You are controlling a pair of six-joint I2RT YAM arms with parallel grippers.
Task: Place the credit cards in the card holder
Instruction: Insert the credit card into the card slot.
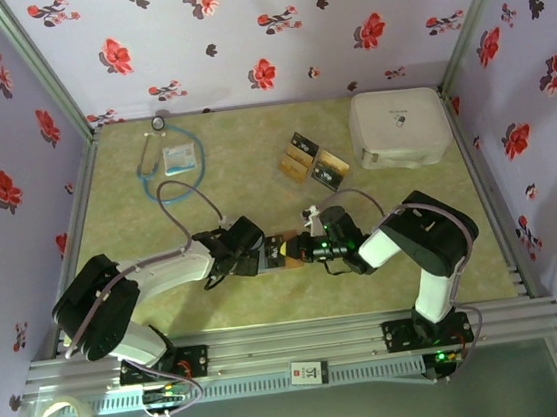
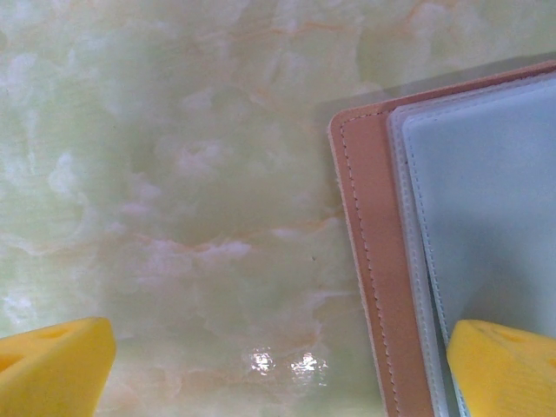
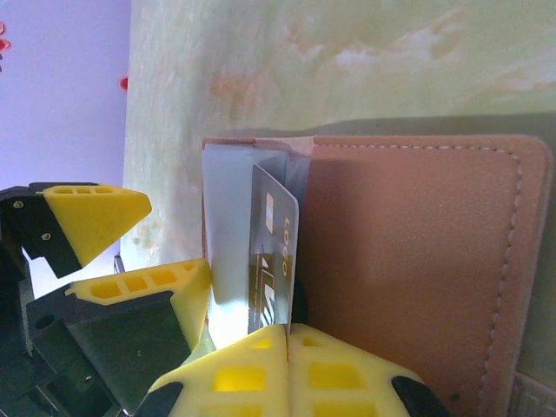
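A: The right hand point(image 3: 287, 334) pinches a dark card point(image 3: 274, 261) at the card holder point(image 3: 408, 261), near centre?
B: Yes. The left hand point(image 2: 278, 372) gapes wide across its left edge. I'd pin the holder, then slide straight. The other credit cards point(image 1: 311, 161) lie farther back

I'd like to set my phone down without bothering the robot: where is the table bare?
Bare: the back strip between the stethoscope and the loose credit cards, and the near strip between the two arm bases. Crowded: the middle, where the left gripper and right gripper meet at the card holder.
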